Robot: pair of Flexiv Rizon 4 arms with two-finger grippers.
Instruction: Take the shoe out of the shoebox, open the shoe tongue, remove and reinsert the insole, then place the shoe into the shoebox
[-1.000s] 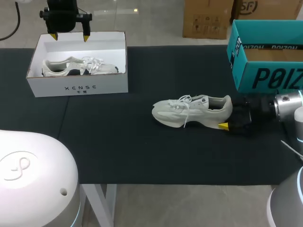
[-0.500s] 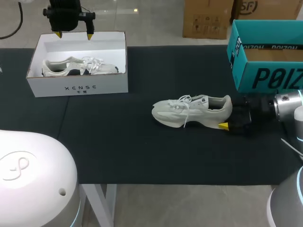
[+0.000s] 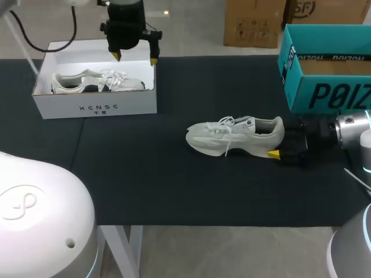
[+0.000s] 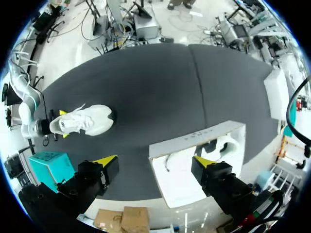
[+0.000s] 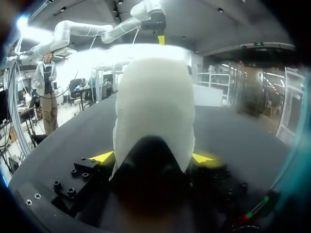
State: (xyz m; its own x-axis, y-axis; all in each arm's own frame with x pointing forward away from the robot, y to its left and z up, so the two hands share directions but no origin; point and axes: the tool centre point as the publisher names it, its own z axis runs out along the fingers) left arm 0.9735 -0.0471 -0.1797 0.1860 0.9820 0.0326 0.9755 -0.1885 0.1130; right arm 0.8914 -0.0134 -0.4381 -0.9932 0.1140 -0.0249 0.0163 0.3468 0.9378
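Observation:
A pale grey-white shoe (image 3: pixel 232 136) lies on its sole on the black mat, toe towards the white shoebox. My right gripper (image 3: pixel 279 143) is shut on its heel (image 5: pixel 153 97), a yellow tip pressing each side. A second shoe (image 3: pixel 95 81) lies inside the white shoebox (image 3: pixel 95 108) at the far left. My left gripper (image 3: pixel 134 58) hangs open above that box's back right corner with nothing between its fingers. In the left wrist view the left gripper (image 4: pixel 154 161) is over the white shoebox (image 4: pixel 194 141), with the shoe on the mat (image 4: pixel 80 121) farther ahead.
A teal box (image 3: pixel 324 69) stands open at the far right, just behind my right arm (image 3: pixel 348 130). The mat (image 3: pixel 174 185) is bare between the white shoebox and the shoe, and along the near edge.
My left gripper has moved right, from the white shoebox's back left corner to its back right corner. The right gripper and the shoe have stayed put.

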